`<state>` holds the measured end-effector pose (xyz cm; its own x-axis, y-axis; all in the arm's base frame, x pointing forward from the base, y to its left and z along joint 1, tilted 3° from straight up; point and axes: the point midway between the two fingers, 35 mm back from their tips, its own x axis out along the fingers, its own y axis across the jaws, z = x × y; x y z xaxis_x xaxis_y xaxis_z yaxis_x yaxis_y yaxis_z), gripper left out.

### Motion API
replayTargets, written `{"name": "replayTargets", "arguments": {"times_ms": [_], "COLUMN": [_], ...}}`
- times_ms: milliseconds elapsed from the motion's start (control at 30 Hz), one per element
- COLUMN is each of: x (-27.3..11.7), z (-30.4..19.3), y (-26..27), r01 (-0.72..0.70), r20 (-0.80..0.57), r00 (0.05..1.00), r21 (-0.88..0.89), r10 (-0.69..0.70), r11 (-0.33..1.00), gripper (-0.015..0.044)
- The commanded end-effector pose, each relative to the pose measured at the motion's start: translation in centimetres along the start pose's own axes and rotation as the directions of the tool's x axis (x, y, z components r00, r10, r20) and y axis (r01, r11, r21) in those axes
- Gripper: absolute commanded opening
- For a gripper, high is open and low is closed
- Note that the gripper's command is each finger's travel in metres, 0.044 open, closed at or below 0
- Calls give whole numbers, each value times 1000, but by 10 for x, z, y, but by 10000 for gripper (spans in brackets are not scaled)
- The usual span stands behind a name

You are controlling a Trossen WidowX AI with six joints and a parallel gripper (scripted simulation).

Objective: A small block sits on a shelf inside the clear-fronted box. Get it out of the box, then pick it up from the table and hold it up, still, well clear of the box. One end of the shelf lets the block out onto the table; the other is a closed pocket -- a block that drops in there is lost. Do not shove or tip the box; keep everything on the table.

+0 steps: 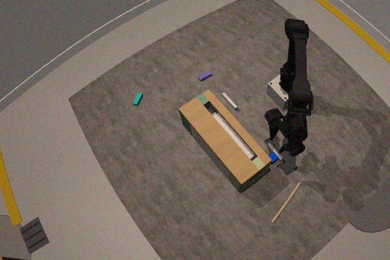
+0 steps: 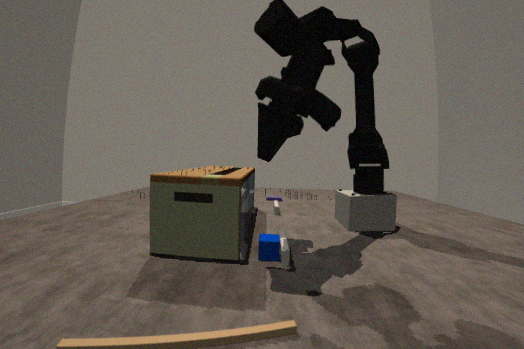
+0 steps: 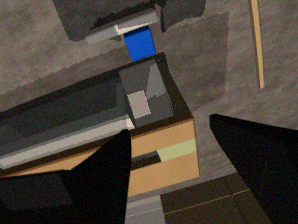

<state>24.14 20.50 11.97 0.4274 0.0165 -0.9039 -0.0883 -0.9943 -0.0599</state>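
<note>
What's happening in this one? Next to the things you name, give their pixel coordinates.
A single black arm is partway through fetching a blue block (image 1: 274,157) (image 2: 269,247) (image 3: 140,44) from a wood-topped box (image 1: 212,135) (image 2: 195,225) (image 3: 175,172). The block is already outside, on the table between the box and a pale strip. The gripper (image 1: 277,144) (image 3: 169,127) is open above the table, holding nothing, so the pick-up and the raised hold remain to be done.

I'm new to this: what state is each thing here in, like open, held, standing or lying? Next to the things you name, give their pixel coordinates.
Gripper (image 1: 277,143) (image 3: 169,127): open, raised, holding nothing.
Blue block (image 1: 274,157) (image 2: 269,247) (image 3: 140,44): out of the box, on the table.
Box (image 1: 212,138) (image 2: 195,227) (image 3: 182,131): upright, slot in its top.
Stick (image 1: 286,203) (image 2: 175,337) (image 3: 258,45): lying flat.
</note>
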Motion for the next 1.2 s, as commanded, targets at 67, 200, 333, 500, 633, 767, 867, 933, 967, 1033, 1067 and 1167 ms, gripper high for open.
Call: {"name": "replayTargets", "arguments": {"times_ms": [67, 200, 333, 500, 633, 767, 867, 933, 967, 1033, 1067, 1167], "x": [-4, -4, 19, 81, 83, 86, 90, 93, 95, 98, 99, 104], "z": [-1, -1, 6, 32, 34, 34, 36, 37, 38, 39, 39, 41], "y": [0, 0, -1, 9, 10, 10, 10, 9, 9, 9, 9, 9], "r01": [-2, -2, -2, -3, -3, -3, -3, -3, -3, -3, -3, -3], "r20": [-32, -32, -32, -32, -32, -32, -32, -32, -32, -32, -31, -31], "r00": [999, 999, 999, 999, 999, 999, 999, 999, 999, 1000, 1000, 1000], "r21": [-154, -154, -154, -155, -155, -155, -155, -155, -155, -154, -154, -154], "r10": [-3, -3, -3, -2, -2, -2, -2, -2, -2, -2, -2, -2], "r11": [988, 988, 988, 988, 988, 988, 988, 988, 988, 988, 988, 988], "gripper": [285, 285, 285, 285, 285, 285, 285, 285, 285, 285, 285, 285]}}
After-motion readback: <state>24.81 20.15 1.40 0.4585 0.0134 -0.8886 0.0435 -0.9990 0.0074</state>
